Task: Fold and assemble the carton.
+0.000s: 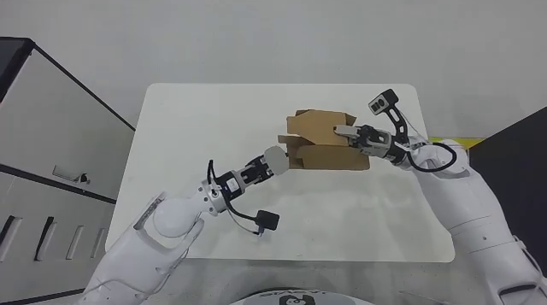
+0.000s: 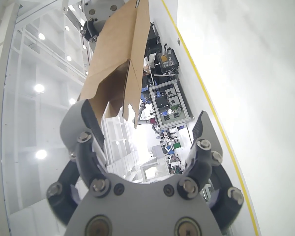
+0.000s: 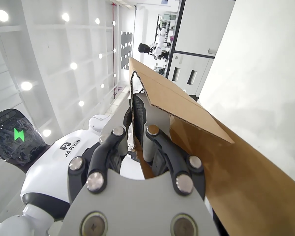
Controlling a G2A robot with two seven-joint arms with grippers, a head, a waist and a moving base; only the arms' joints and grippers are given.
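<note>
Grey cabinet (image 1: 38,117) off the worktop's left side. White worktop (image 1: 214,117).

Left gripper (image 1: 275,161) sits centre-left and points at the carton's left end. In the left wrist view the left gripper (image 2: 145,114) has its fingers spread wide, gripping nothing. One ribbed finger (image 2: 92,121) lies against the corner of an end flap, and the other stands well apart from the cardboard.

Carton (image 1: 329,143): brown corrugated, partly opened, right of centre over the worktop, with loose flaps at its left end. Cannot tell whether its underside rests on the surface. Seen from the left wrist, the carton (image 2: 120,50) runs away from the open fingers.

Right gripper (image 1: 350,134) is at the carton's right end. In the right wrist view the right gripper (image 3: 134,114) has its fingers (image 3: 139,109) closed tight on the edge of a carton (image 3: 186,114) panel, the corrugated edge pinched between them.
</note>
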